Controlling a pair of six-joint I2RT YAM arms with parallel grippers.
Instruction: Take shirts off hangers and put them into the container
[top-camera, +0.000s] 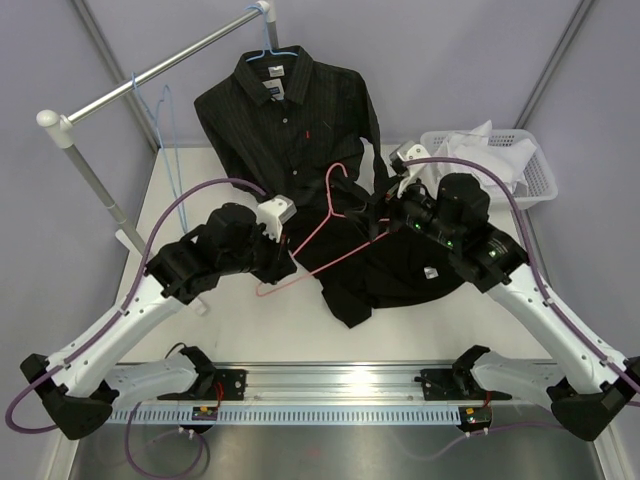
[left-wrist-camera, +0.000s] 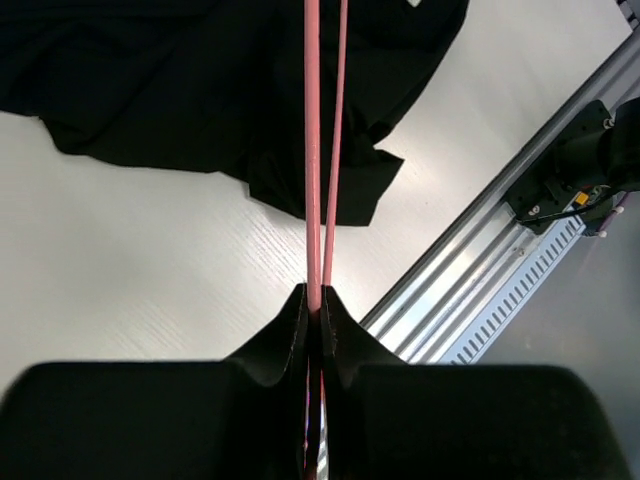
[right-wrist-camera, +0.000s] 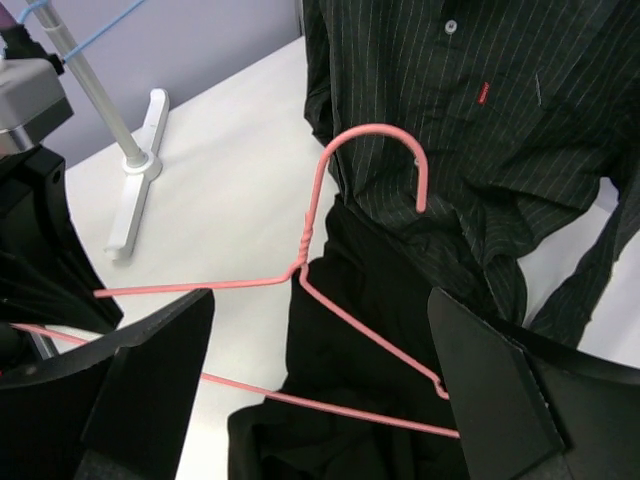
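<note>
the white table bears a plain black shirt, crumpled. a black pinstriped shirt hangs from the silver rail. the white basket, far right, holds a white shirt. the pink hanger lies over the plain shirt. the left gripper pinches its wire tight; the right gripper gapes wide, gripping nothing.

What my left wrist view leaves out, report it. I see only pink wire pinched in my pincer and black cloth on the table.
Observer: The right pincer stands open over the pink hanger, holding nothing.
Operator: Next, whatever hangs.
Observer: A pinstriped black shirt hangs from the rail on a blue hanger.
Operator: Now the basket.
Observer: It sits at the far right and holds a white shirt.
</note>
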